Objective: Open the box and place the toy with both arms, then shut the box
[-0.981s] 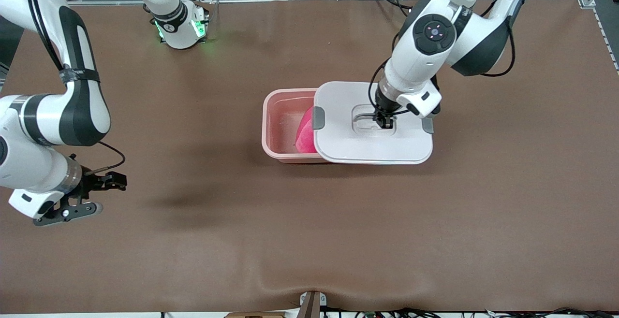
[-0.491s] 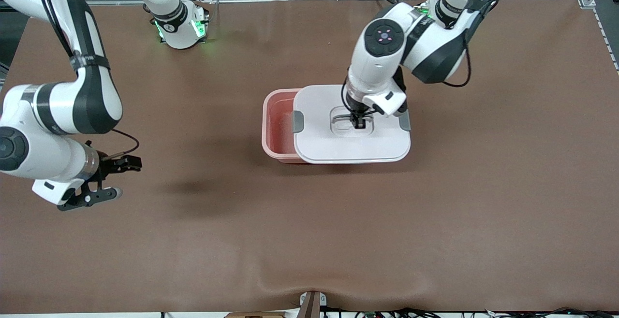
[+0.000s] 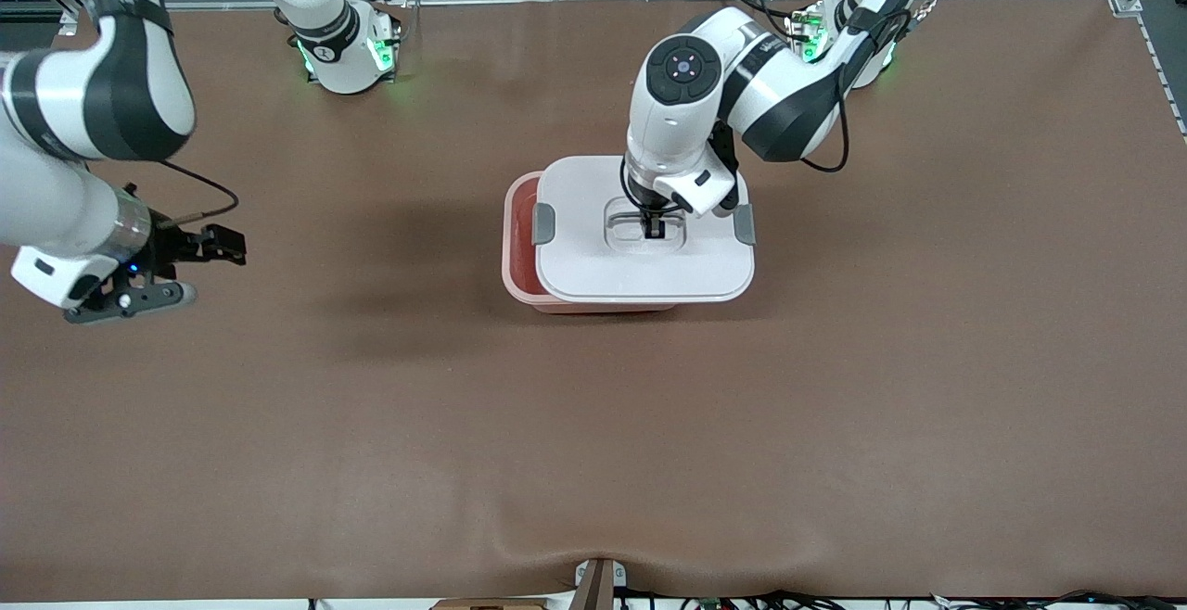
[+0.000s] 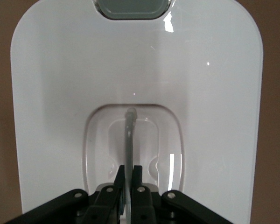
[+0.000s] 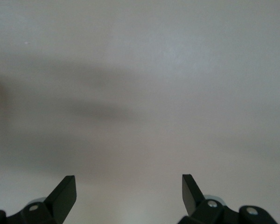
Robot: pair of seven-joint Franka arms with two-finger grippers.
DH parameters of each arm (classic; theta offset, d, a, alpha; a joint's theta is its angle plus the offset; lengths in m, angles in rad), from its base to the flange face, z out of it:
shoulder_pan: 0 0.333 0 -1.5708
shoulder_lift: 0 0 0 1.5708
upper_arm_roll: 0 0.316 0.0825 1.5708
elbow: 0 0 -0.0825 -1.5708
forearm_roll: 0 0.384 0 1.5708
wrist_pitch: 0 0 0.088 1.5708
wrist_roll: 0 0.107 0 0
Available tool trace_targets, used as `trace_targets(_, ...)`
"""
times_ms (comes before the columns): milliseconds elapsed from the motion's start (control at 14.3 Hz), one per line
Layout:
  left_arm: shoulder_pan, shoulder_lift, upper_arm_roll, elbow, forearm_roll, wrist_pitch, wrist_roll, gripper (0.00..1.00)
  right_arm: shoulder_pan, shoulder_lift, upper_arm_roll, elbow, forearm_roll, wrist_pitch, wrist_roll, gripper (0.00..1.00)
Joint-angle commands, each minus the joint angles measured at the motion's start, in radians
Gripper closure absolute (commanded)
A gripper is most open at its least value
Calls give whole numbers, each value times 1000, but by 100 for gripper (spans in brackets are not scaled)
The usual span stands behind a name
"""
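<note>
The rounded pink see-through plastic box [image 3: 519,248] sits near the middle of the brown table [image 3: 835,425]. Its long side runs from the right arm's end of the table toward the left arm's end. The flat white plastic lid [image 3: 593,267] lies level over most of the box, with its long side going the same way. It is not lined up with the box: it sticks out toward the left arm's end, and a thin strip of the open box shows at the end toward the right arm. The lid has 2 grey clips, 1 on each short end [image 3: 543,222] [image 3: 745,224].

In the middle of the lid is a dip with a thin grey handle [image 4: 129,140] standing up in it. The left gripper [image 3: 654,229] points straight down into that dip. Its 2 black fingers [image 4: 137,179] are pressed together and pinch the handle between them.

The pink toy cannot be seen; the lid hides the inside of the box.

The right gripper [image 3: 153,272] hangs in the air over bare table at the right arm's end, well apart from the box. Its fingers [image 5: 65,193] are spread wide with nothing between them, and this arm has moved up and sideways.

No words or labels on the box or lid can be read.
</note>
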Motion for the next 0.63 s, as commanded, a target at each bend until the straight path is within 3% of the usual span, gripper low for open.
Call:
trace_targets(0, -27, 40, 2, 36, 20, 4, -37, 100, -26, -29, 6, 58, 36, -113, 69, 0)
trace_targets(140, -51, 66, 5, 66, 22, 21, -72, 100, -43, -35, 10, 98, 46, -155, 158, 0)
trace_targets(561, -73, 83, 10, 79, 23, 26, -80, 100, -30, -31, 18, 215, 52, -273, 167, 0)
